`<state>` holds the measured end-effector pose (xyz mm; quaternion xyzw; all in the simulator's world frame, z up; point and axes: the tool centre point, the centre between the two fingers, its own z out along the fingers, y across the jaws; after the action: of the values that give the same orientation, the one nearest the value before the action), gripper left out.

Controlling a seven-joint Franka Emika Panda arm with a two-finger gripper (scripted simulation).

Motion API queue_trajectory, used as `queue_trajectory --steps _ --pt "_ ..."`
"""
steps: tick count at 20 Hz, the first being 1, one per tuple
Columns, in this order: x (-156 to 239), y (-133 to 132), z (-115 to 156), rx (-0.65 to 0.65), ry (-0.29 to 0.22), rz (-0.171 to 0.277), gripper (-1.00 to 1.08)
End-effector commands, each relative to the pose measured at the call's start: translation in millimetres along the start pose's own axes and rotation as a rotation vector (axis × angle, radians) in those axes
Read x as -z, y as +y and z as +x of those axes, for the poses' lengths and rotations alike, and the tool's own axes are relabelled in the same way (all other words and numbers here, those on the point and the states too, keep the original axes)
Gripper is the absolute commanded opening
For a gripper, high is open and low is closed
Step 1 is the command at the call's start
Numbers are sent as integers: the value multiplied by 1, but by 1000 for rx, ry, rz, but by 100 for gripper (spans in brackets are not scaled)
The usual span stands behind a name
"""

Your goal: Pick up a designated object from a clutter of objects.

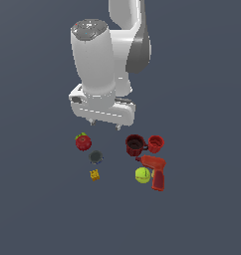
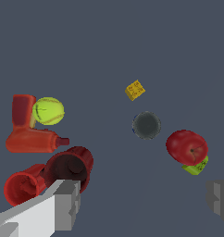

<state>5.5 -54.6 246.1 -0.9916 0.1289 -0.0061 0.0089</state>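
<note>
The designated object, a dark-red fruit-like ball, lies on the grey floor at the exterior view's left of the clutter of objects, with a small green piece touching it. My gripper hovers open above the floor, just behind the clutter and to the ball's right in the exterior view. Nothing is between its fingers. The ball sits apart from both fingers, closer to the one at the wrist picture's right side.
Two red cups lie side by side at the exterior view's right. In front of them are a red drill and a yellow-green ball. A dark round disc and a tiny yellow piece lie near the red ball.
</note>
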Motion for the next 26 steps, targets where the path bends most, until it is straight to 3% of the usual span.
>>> queue_trajectory --steps 1,8,14,20,26 --pt "-25 22 3 -86 -3 4 100" --pt "-94 89 -1 -339 -7 0 100" --pt "-130 128 -11 -478 -6 -13 100" --pt "-146 145 -17 -541 -4 -21 100" --pt "-149 145 -17 -540 -6 -21 100"
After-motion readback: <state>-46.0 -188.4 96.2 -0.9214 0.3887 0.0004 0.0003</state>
